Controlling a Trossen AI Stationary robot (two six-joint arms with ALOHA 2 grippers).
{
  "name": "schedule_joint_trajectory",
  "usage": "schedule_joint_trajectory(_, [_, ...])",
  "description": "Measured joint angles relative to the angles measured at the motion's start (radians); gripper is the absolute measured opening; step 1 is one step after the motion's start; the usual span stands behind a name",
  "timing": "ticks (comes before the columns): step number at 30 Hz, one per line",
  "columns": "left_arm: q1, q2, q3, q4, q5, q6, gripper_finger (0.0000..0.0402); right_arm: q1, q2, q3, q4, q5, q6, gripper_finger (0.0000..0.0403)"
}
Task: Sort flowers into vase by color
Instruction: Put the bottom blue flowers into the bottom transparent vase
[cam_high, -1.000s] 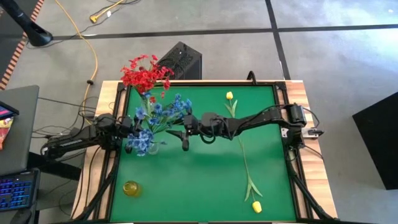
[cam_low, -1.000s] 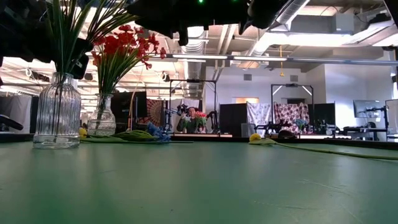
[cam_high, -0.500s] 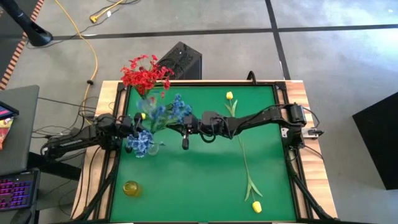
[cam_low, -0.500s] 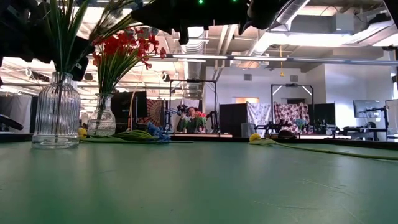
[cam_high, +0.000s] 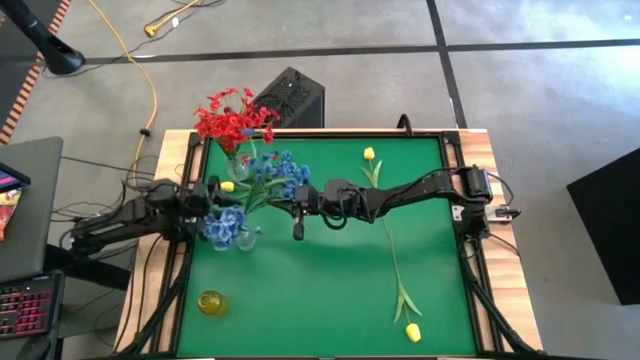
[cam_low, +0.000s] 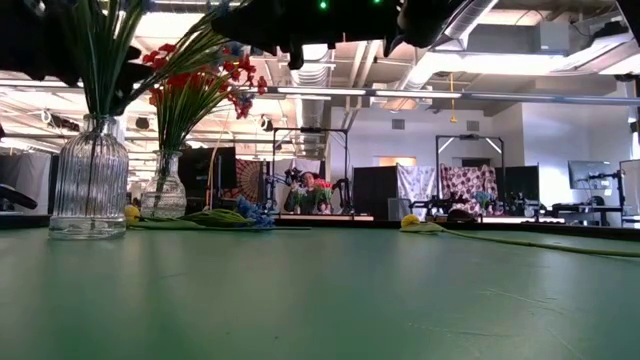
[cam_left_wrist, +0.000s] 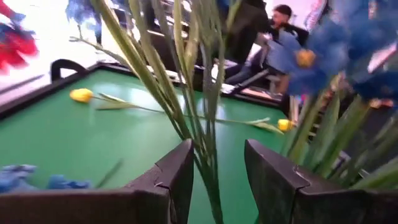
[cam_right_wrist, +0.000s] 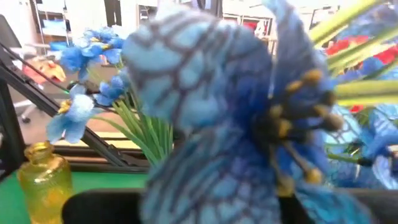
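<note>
A clear ribbed vase (cam_low: 90, 178) stands at the table's left and holds blue flowers (cam_high: 266, 178) on green stems (cam_left_wrist: 198, 106). My left gripper (cam_left_wrist: 217, 158) is open beside the vase (cam_high: 240, 236), with the stems standing between its fingers. My right gripper (cam_high: 296, 208) reaches in level from the right and is shut at the blue spray's right side. A blue blossom (cam_right_wrist: 249, 118) fills the right wrist view and hides its fingers. Red flowers (cam_high: 232, 122) stand in a second vase (cam_low: 163, 195) farther back. Two yellow tulips (cam_high: 369, 154) (cam_high: 412, 332) lie on the green mat. My left gripper has the green stems between its open fingers (cam_left_wrist: 181, 177); whether a finger touches them, I cannot tell. My right gripper is shut among the blue flowers, but the blossom before the camera hides its fingertips: whether it has a stem, I cannot tell.
A small yellow glass vase (cam_high: 211, 302) stands near the front left corner. A third yellow bud (cam_high: 228, 186) shows beside the blue spray. More stems and blossoms (cam_low: 235, 215) lie on the mat behind the vases. The mat's near middle (cam_high: 320, 290) is bare.
My left gripper has opened, let go of the green stems and risen a little. My right gripper has shut beside the blue spray. The blue bunch has swung a little to the right, uncovering a yellow bud beside it.
</note>
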Motion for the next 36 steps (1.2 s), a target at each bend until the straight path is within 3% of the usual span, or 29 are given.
schedule_joint_trajectory(7, [0.000, 0.000, 0.046, -0.072, -0.132, -0.070, 0.0127, 0.004, 0.000, 0.000, -0.001, -0.004, -0.088, 0.0030])
schedule_joint_trajectory(11, [0.000, 0.000, 0.068, -0.096, -0.173, -0.129, 0.0127, 0.003, 0.000, 0.000, -0.007, -0.068, -0.163, 0.0022])
schedule_joint_trajectory(21, [0.000, 0.000, 0.131, -0.167, -0.172, -0.205, 0.0127, 0.000, 0.000, 0.001, -0.016, -0.122, -0.323, 0.0024])
schedule_joint_trajectory(27, [0.000, 0.000, 0.150, -0.168, -0.172, -0.211, 0.0127, -0.020, 0.000, 0.032, -0.070, -0.259, -0.333, 0.0024])
schedule_joint_trajectory(36, [0.000, 0.000, 0.216, -0.161, -0.134, -0.176, 0.0127, -0.031, 0.000, 0.090, -0.198, -0.369, -0.410, 0.0024])
